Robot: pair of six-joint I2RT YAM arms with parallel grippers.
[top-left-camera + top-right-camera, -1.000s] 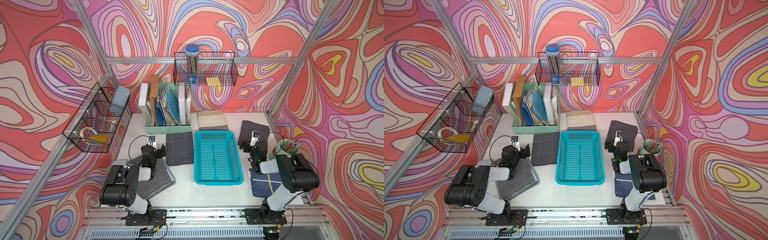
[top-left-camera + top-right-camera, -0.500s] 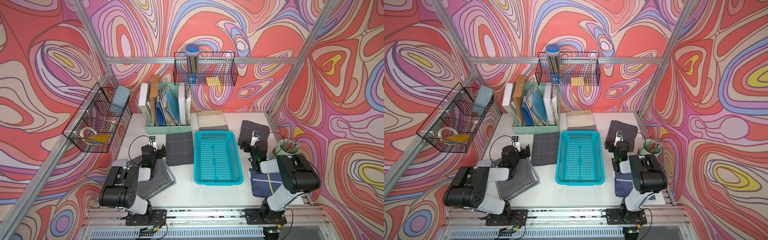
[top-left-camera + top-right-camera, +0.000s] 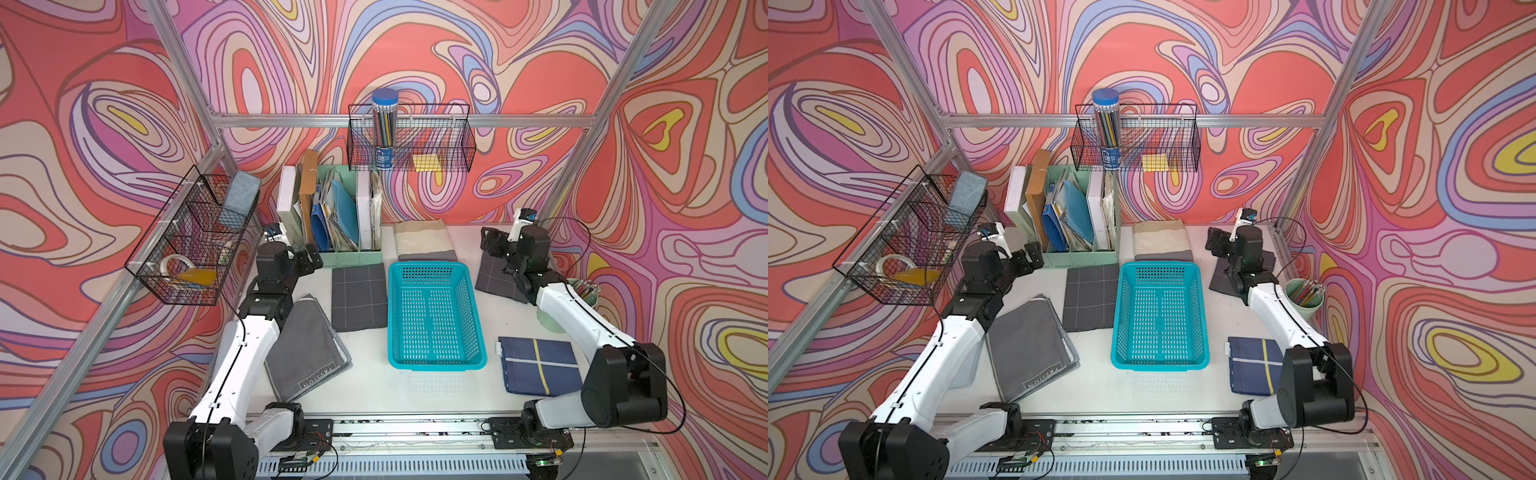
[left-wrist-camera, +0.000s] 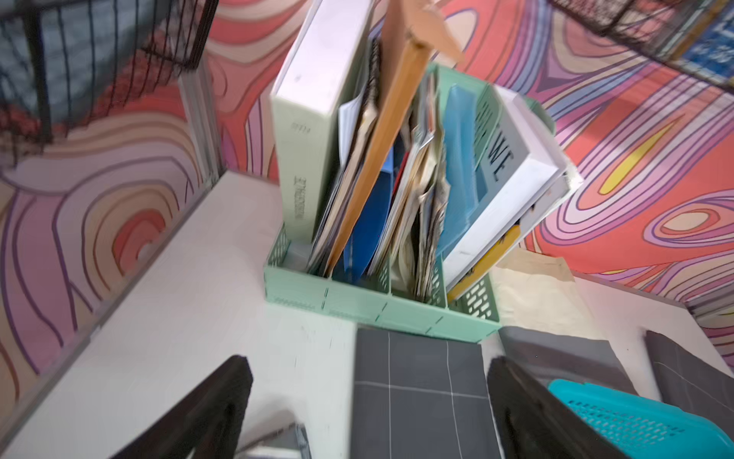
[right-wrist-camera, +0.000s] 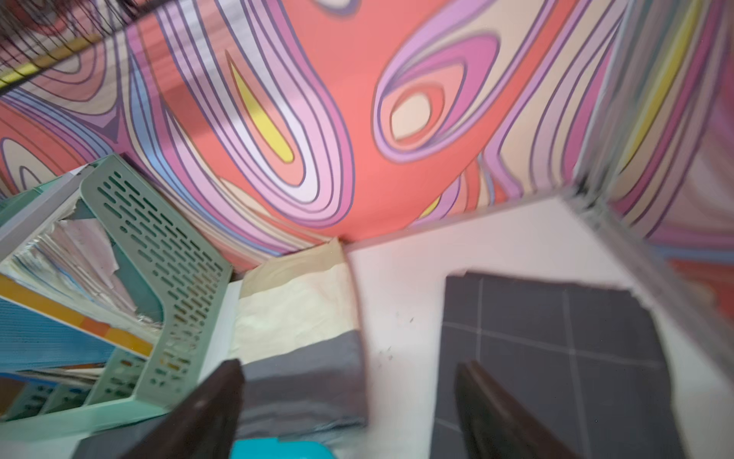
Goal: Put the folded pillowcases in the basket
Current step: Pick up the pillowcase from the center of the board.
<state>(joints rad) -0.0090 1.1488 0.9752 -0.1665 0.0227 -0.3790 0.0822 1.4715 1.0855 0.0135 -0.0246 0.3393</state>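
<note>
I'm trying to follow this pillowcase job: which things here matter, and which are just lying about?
For the job: turquoise basket; one folded cloth, I cannot tell which: cream cloth, checked cloth, second checked cloth, grey cloth, navy cloth.
Lying about: file rack, back wire basket, side wire basket, pencil tube, pencil cup, tape roll.

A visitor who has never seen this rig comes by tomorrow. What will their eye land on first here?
The swirling red, pink and purple walls hit first. Next the turquoise basket, empty at the middle of the white table, with folded cloths around it. The left arm and the right arm, white and black, reach in from the front, one at each side of it.
</note>
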